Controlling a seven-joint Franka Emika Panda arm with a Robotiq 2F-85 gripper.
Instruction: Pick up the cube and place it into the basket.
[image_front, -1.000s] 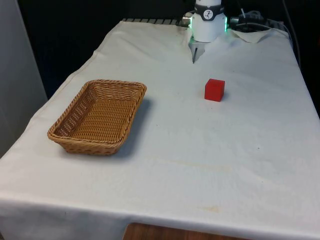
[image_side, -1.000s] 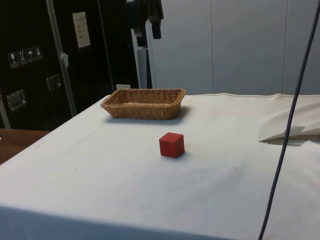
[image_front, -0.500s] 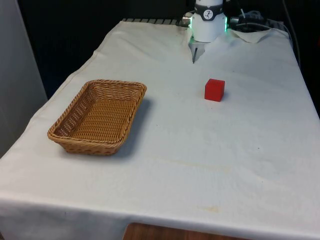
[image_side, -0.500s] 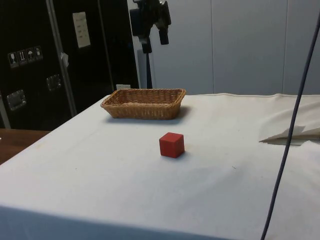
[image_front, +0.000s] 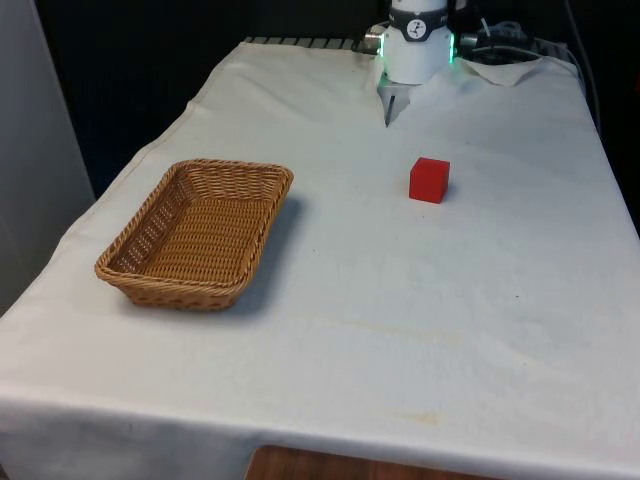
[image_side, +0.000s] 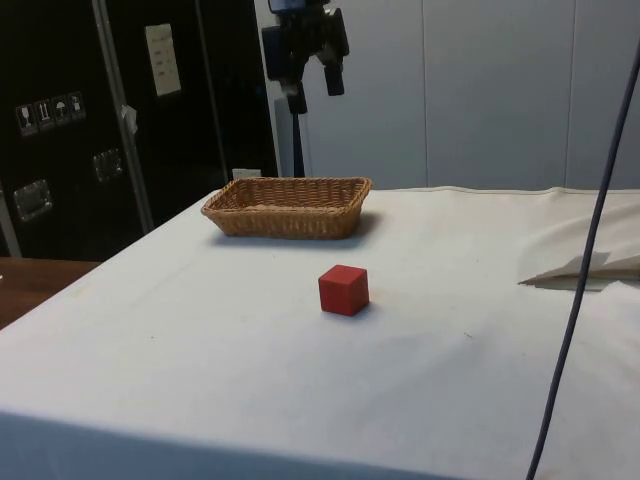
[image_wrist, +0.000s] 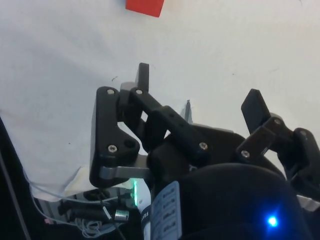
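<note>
Wicker basket (image_front: 195, 232) sits on the table (image_front: 420, 300) at the left of the front frame, rectangular, long axis running from lower left toward upper right of that frame; nothing inside it, woven floor bare. Side view: basket (image_side: 288, 206) lies left of centre in the frame, beyond the cube. Red cube (image_front: 429, 180) rests flat on the white cloth, right of centre in the upper half of the front frame, well apart from the basket. Side view: cube (image_side: 344, 290) at frame centre, one vertical edge turned toward the camera, two side faces and the top face visible; no long axis, sides look equal. Wrist view: cube (image_wrist: 145, 6) at the upper edge of the frame, cut off by it. Gripper (image_side: 318, 82) hangs high in the upper left-centre of the side frame, well above the table, pointing downward, not touching anything. Wrist view: gripper (image_wrist: 200, 102) with fingers (image_wrist: 143, 79) spread apart, white cloth between them, nothing held. Cube not between the fingers.
</note>
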